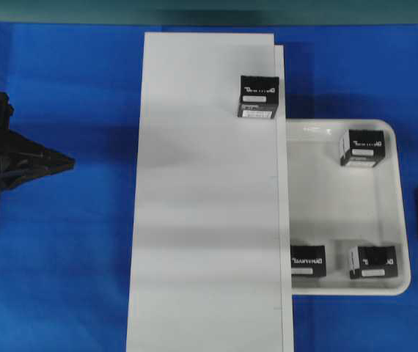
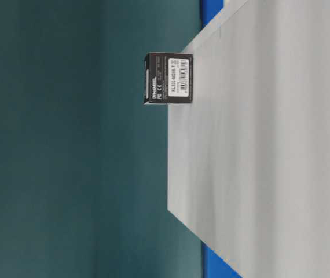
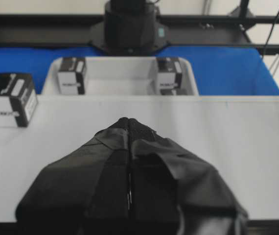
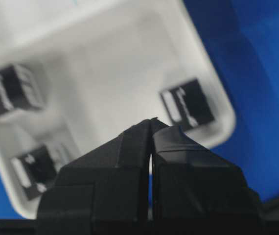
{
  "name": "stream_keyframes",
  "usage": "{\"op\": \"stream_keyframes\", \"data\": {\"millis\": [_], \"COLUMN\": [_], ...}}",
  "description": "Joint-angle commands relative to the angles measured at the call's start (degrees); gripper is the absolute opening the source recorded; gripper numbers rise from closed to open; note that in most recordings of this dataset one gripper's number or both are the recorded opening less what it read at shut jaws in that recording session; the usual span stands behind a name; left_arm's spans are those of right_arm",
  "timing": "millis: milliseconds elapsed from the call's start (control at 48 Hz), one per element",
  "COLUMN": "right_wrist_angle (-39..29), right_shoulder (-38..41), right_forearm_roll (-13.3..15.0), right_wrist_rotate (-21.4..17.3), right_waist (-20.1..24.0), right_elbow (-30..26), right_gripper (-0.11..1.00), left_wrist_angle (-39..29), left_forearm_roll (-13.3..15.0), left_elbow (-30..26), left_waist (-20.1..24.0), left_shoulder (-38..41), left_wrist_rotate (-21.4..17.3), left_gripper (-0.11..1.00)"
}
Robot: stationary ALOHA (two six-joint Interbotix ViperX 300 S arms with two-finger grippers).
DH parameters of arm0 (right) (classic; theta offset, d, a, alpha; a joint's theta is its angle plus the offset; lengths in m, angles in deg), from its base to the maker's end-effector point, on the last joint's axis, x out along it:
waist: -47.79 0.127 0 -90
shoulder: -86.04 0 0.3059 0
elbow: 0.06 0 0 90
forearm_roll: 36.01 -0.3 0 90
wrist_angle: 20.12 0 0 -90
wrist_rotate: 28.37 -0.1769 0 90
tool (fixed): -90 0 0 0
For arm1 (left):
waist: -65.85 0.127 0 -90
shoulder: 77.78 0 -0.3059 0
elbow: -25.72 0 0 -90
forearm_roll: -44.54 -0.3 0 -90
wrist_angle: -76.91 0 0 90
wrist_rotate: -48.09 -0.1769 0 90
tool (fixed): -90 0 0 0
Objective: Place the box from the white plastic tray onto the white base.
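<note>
One box [image 1: 257, 96] on white base [image 1: 202, 220] — three in white plastic tray [image 1: 403, 220]; left end effector [image 3: 128, 122] and right end effector [image 4: 151, 123] both closed, empty.

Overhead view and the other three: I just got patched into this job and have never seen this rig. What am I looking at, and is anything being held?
It is a two-arm robot at a blue table. The top-down picture shows a long white board carrying one black box, and a white tray with three more boxes. The side picture, turned sideways, shows that same box on the board. The other two come from cameras on the wrists. The left end effector is shut and empty, off to the left of the board. The right end effector is shut and empty too, off to the right of the tray.
</note>
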Motion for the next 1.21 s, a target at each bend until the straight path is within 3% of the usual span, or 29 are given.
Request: {"op": "stream_keyframes", "data": {"millis": [0, 250, 438, 813, 980, 1188], "right_wrist_angle": [-0.9, -2.2, -1.8, 5.7, 7.2, 10.6], "right_shoulder": [1.8, 8.2, 13.4, 21.3, 25.0, 28.9], "right_forearm_roll": [1.5, 2.3, 1.9, 0.0, 0.0, -0.1], "right_wrist_rotate": [0.7, 6.2, 9.6, 16.7, 18.1, 22.3], "right_waist": [-0.2, -1.8, -5.8, -8.1, -8.2, -8.9], "right_elbow": [-0.9, -0.7, -0.1, 4.4, 6.0, 6.2], "right_gripper": [-0.02, -0.02, -0.01, 0.10, 0.29, 0.87], "left_wrist_angle": [0.4, 0.3, 0.4, 0.3, 0.4, 0.4], "left_forearm_roll": [-0.2, -0.2, -0.2, -0.2, -0.2, -0.2], "left_elbow": [-1.7, -2.1, -2.2, -2.3, -2.4, -2.5], "left_waist": [0.2, 0.2, 0.2, 0.2, 0.2, 0.3], "left_shoulder": [0.4, 0.4, 0.4, 0.5, 0.5, 0.3], "left_wrist_rotate": [0.0, 0.0, 0.0, 0.0, 0.0, 0.2], "left_gripper": [-0.07, -0.07, -0.07, -0.07, -0.07, -0.07]}}
